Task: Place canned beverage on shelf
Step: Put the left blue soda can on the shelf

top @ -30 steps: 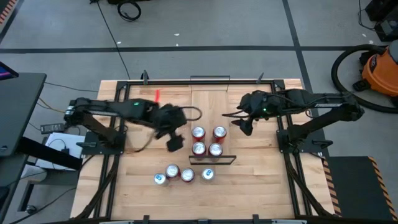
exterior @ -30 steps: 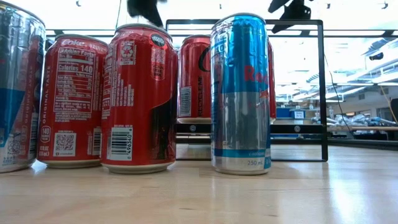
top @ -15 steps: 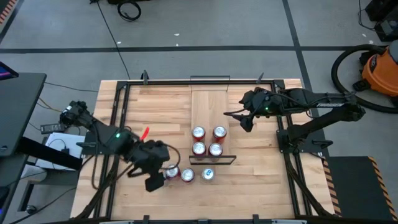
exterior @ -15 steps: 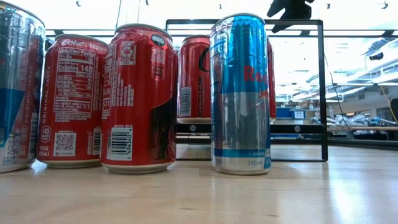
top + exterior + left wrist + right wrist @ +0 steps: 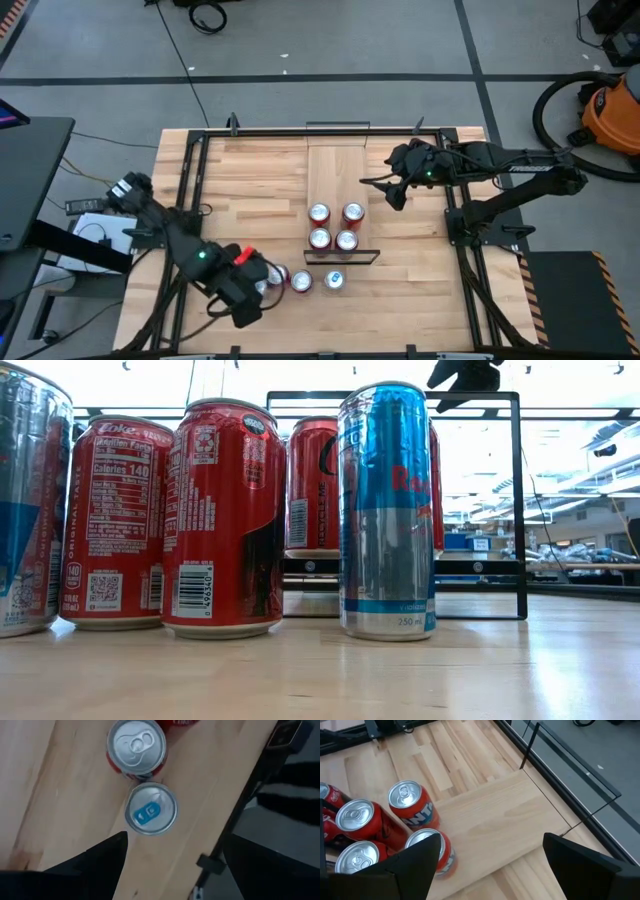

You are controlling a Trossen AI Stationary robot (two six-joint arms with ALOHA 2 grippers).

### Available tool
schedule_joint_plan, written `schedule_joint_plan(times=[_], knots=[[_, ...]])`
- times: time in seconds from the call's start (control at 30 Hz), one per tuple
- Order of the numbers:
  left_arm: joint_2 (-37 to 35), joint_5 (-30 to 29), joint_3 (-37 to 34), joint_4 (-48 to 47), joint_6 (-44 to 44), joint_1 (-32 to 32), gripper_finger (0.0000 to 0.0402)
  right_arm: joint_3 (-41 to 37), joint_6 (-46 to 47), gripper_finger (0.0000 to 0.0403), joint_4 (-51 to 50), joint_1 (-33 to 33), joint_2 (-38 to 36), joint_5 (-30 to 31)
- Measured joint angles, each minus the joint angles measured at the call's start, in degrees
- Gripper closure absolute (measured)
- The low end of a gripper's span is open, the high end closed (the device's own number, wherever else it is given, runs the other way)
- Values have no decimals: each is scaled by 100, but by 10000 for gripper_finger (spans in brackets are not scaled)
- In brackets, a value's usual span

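Left gripper (image 5: 250, 300) hovers low-centre in the high view, fingers (image 5: 100, 857) spread wide above the slim blue-topped silver can (image 5: 150, 809) on the wooden plank desk (image 5: 420, 290). A red cola can (image 5: 136, 746) sits touching it, so a descent may clip or topple that neighbour. The narrow light-wood shelf (image 5: 338, 170), mid-frame, holds four cans (image 5: 333, 227). Right gripper (image 5: 385, 190) waits beside it, fingers apart. The left arm hides part of the loose cans from above.

orange vacuum (image 5: 612, 112), grey floor (image 5: 330, 45), black cable (image 5: 208, 16)
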Motion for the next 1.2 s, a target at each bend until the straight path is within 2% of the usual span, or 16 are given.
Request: schedule_joint_plan(times=[0.6,0.97,1.2], knots=[[385,-1765,0,170,440,-448,70,0,-39,42,61,0,0,-9],[774,-1773,-1,24,325,-442,70,0,-42,42,87,0,0,-10],[655,-1421,-691,498,-63,-431,70,0,-42,42,316,0,0,-24]])
